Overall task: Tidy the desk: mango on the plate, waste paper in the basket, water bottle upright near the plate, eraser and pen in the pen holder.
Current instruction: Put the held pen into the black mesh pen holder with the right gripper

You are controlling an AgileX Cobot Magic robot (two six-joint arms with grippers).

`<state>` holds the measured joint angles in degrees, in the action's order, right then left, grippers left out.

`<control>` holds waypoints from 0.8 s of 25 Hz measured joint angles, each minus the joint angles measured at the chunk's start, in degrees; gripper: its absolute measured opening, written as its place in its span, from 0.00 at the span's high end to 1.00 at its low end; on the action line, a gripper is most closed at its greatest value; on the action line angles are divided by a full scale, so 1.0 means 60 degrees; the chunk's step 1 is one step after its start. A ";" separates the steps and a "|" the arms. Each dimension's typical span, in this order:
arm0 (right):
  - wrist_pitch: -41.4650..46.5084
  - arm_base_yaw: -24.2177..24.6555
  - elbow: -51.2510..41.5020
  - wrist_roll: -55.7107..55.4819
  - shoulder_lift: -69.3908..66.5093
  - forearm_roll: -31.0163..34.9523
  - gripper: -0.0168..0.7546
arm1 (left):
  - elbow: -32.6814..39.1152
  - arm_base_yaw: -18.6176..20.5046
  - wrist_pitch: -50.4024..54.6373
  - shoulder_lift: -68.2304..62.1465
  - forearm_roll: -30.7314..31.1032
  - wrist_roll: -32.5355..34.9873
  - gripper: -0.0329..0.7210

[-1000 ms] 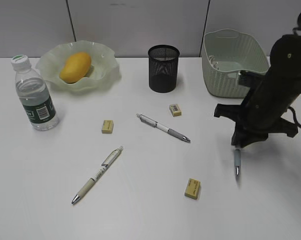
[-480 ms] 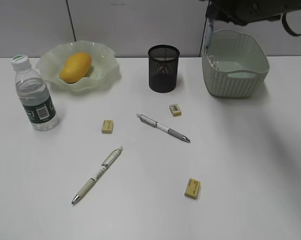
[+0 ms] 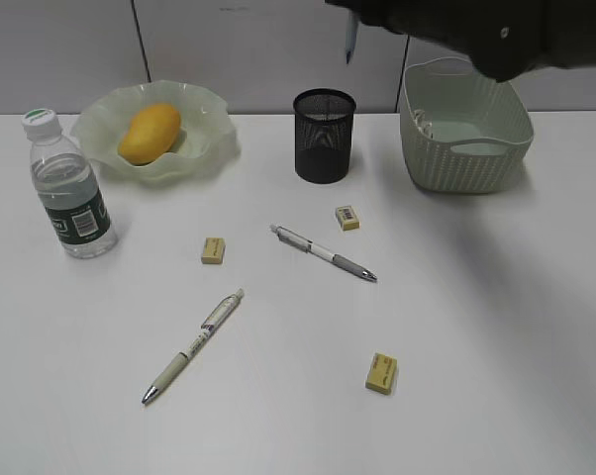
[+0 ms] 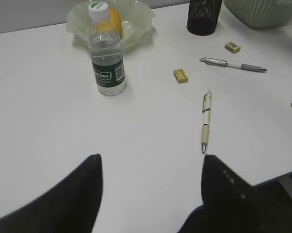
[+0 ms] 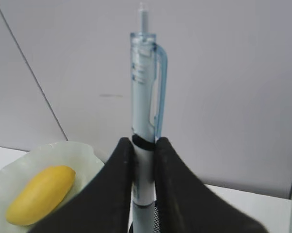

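Two pens (image 3: 323, 252) and three erasers (image 3: 381, 373) still litter my counter (image 3: 496, 327) as the right hand (image 5: 143, 145) grips a blue pen (image 5: 145, 111) above the rear-edge pen holder (image 3: 324, 136); left hand (image 4: 151, 165) open.

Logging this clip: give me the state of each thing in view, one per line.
Mango: on the plate.
Bottle: upright, capped, left of the plate.
Pen holder: upright; contents cannot be told.
Basket: upright; contents unclear.
Blue pen: held upright in the right claw, above the holder.
Two pens: lying on the desk.
Three erasers: loose on the desk.
Left claw: open, empty.
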<state>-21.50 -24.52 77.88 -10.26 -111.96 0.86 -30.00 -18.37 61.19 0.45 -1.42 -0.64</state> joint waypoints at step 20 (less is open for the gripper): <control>-0.0323 -0.0030 0.1462 0.0509 -0.2865 -0.0565 0.81 | 0.0000 0.0000 0.0000 0.0000 0.0000 0.0000 0.32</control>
<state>-23.44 -24.70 86.65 -7.20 -129.15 -2.53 -30.00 -18.37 61.19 0.45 -1.42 -0.64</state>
